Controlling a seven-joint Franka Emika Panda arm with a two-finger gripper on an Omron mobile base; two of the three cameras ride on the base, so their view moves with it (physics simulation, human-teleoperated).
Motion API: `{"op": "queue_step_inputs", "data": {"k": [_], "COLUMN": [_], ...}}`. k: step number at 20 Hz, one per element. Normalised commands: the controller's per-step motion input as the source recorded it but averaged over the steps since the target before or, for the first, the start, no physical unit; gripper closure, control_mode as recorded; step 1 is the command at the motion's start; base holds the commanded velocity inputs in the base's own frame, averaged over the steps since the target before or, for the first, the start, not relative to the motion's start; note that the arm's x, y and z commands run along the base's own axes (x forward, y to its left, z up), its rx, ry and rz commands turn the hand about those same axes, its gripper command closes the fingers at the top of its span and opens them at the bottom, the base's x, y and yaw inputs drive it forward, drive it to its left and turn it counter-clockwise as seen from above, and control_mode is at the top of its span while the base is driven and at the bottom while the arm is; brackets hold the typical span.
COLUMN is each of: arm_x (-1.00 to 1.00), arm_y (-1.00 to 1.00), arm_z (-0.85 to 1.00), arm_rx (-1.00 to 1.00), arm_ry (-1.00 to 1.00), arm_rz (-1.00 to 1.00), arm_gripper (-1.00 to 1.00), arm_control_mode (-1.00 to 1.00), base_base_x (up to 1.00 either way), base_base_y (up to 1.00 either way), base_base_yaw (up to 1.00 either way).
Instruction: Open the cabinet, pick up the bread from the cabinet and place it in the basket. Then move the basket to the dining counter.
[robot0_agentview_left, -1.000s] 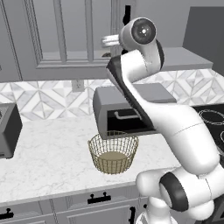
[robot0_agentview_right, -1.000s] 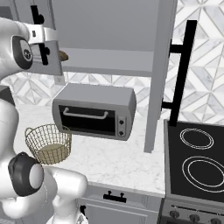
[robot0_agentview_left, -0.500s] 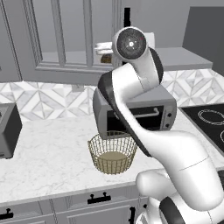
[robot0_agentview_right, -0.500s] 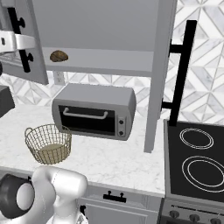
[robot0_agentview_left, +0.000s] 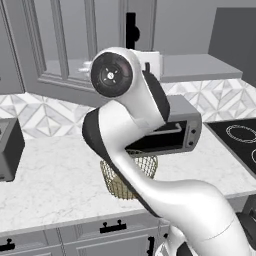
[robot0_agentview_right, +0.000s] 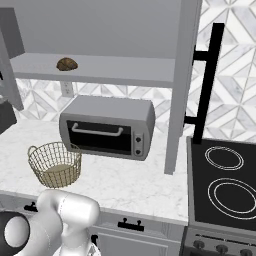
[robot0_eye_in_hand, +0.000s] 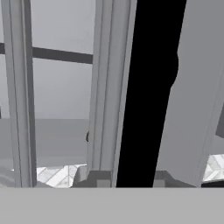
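One bread (robot0_agentview_right: 66, 64) sits on the open cabinet (robot0_agentview_right: 125, 70) shelf, well above one basket (robot0_agentview_right: 54, 164) waiting on the tabletop (robot0_agentview_right: 125, 180) beside one toaster oven (robot0_agentview_right: 107, 126). The jaws flank the black door handle (robot0_eye_in_hand: 148, 92); whether they grip it cannot be told.

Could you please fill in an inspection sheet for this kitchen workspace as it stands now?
Surface: white marble worktop over grey drawers.
Job's things: grey glass-paned wall cabinet open; small brown bread on its shelf; round gold-tan wire basket on worktop, with no bread in it.
Clutter: grey toaster oven beside basket.
Grippers: gripper straddling the black bar handle; grip unclear.
Cables: nothing seen.
Surroundings: black stovetop, patterned backsplash.
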Motion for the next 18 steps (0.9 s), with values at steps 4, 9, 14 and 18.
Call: {"op": "queue_step_inputs", "data": {"k": [4, 9, 14, 18], "arm_x": [-0.97, -0.18, -0.06, -0.54], "arm_y": [1.00, 0.36, 0.01, -0.24], "arm_z": [-0.04, -0.67, -0.52, 0.04], "arm_rx": [0.02, 0.12, 0.34, 0.32], "arm_ry": [0.00, 0.01, 0.08, 0.06], "arm_rz": [0.00, 0.02, 0.05, 0.11], "arm_gripper": [1.00, -1.00, -1.00, -1.00], "arm_control_mode": [-1.00, -1.00, -1.00, -1.00], "base_base_x": [0.00, 0.00, 0.00, 0.00], "base_base_y": [0.00, 0.00, 0.00, 0.00], "base_base_yaw": [0.00, 0.00, 0.00, 0.00]}}
